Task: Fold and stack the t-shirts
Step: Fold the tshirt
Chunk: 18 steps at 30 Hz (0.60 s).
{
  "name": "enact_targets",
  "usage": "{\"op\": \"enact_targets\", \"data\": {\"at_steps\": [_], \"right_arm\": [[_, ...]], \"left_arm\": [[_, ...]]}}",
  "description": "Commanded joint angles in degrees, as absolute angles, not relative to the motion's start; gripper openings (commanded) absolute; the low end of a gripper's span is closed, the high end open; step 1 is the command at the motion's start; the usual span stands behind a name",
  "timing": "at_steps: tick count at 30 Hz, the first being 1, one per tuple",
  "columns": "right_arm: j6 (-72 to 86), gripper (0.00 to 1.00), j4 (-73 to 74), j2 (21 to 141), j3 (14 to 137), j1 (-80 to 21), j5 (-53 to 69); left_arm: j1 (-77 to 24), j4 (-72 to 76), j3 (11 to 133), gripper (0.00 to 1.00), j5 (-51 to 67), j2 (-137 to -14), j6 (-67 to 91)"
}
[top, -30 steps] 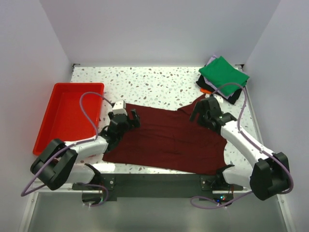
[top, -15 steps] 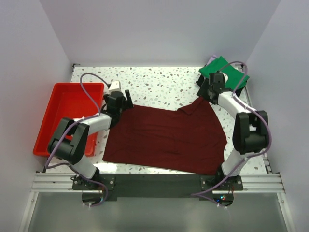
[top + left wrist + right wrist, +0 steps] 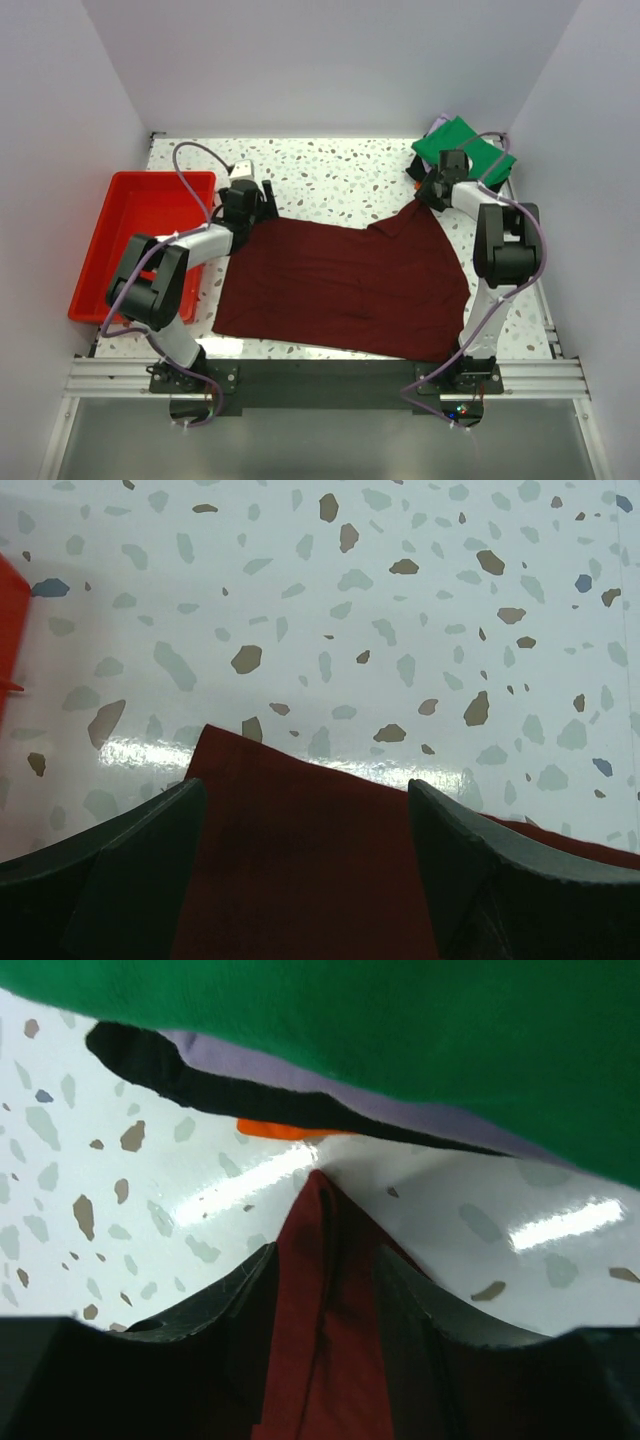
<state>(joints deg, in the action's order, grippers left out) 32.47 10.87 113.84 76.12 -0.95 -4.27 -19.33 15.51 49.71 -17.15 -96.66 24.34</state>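
Observation:
The maroon t-shirt (image 3: 340, 285) lies spread flat on the speckled table. My left gripper (image 3: 256, 201) is at its far left corner, open, with fingers (image 3: 130, 870) wide apart on either side of the cloth (image 3: 300, 870). My right gripper (image 3: 434, 192) is at the shirt's far right corner, its jaws drawn in on a raised ridge of maroon cloth (image 3: 325, 1310). The folded stack, green t-shirt (image 3: 463, 152) on top, sits at the far right. In the right wrist view the green t-shirt (image 3: 420, 1040), lavender (image 3: 300, 1075), black (image 3: 200, 1080) and orange (image 3: 280, 1128) edges lie just beyond the fingertips.
A red plastic tray (image 3: 145, 240) stands at the left, close to my left arm; its edge shows in the left wrist view (image 3: 8, 630). White walls close in the table at the back and both sides.
Both grippers have moved from over the shirt out to its far corners. The right one now has cloth between narrowed jaws beside the stack.

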Motion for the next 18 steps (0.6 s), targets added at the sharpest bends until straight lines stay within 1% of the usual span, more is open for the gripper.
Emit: {"op": "enact_targets", "data": {"at_steps": [1, 6, 9, 11, 13, 14, 15, 16, 18], "right_arm": [[33.4, 0.45, 5.7, 115.4, 79.0, -0.8, -2.0], [33.2, 0.35, 4.3, 117.4, 80.0, -0.8, -1.9], [33.0, 0.32, 4.4, 117.9, 80.4, -0.8, -2.3], [32.8, 0.26, 4.6, 117.9, 80.4, -0.8, -2.5], [32.5, 0.17, 4.6, 117.7, 79.9, -0.8, -2.6], [32.5, 0.08, 4.6, 117.2, 79.8, -0.8, -2.6], [32.4, 0.03, 4.7, 117.0, 79.5, -0.8, -2.8], [32.4, 0.00, 4.9, 116.6, 79.5, -0.9, -2.9], [32.3, 0.00, 5.1, 115.4, 78.5, -0.9, -2.9]], "left_arm": [[-18.8, 14.6, 52.4, 0.86, -16.0, -97.2, 23.3], [-18.8, 14.2, 52.1, 0.86, -16.6, -96.7, 22.9], [-18.7, 14.2, 52.2, 0.86, -16.7, -96.9, 22.9], [-18.7, 14.2, 52.4, 0.86, -16.9, -97.5, 22.8], [-18.7, 14.1, 52.9, 0.86, -17.1, -98.2, 22.7], [-18.7, 13.8, 53.5, 0.84, -17.8, -98.4, 22.6], [-18.6, 13.6, 53.9, 0.84, -18.4, -98.7, 22.5], [-18.6, 13.4, 54.3, 0.83, -19.0, -99.6, 22.4], [-18.5, 12.6, 55.9, 0.80, -20.2, -100.5, 22.2]]}}
